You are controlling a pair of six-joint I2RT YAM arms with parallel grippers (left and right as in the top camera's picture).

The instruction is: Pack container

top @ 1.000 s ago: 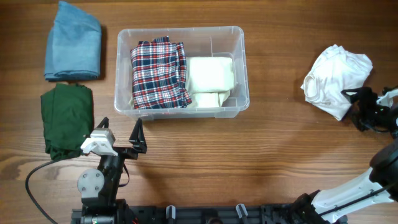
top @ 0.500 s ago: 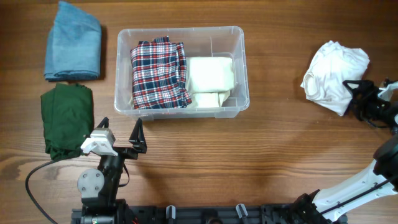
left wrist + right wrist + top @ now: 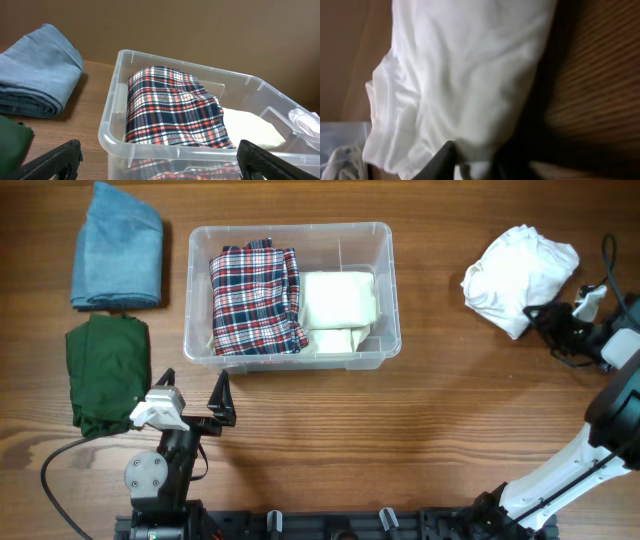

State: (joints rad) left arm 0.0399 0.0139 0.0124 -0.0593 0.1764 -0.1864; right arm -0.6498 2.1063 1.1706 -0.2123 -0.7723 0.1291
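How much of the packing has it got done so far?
Done: a plaid cloth and a cream cloth lie inside the container. In hand: the right fingers appear to pinch the white shirt, well right of the container. To do: the blue cloth and green cloth sit folded outside; the left fingers stand open, idle.

A plaid cloth [image 3: 255, 300] and a cream cloth [image 3: 340, 300] are covering only part of the floor of the container [image 3: 290, 226], leaving a gap behind the cream one. A blue cloth [image 3: 118, 248] and a green cloth [image 3: 105, 370] are crowding its left. To its right, the table [image 3: 432, 280] is lying bare up to a white garment [image 3: 512, 272].
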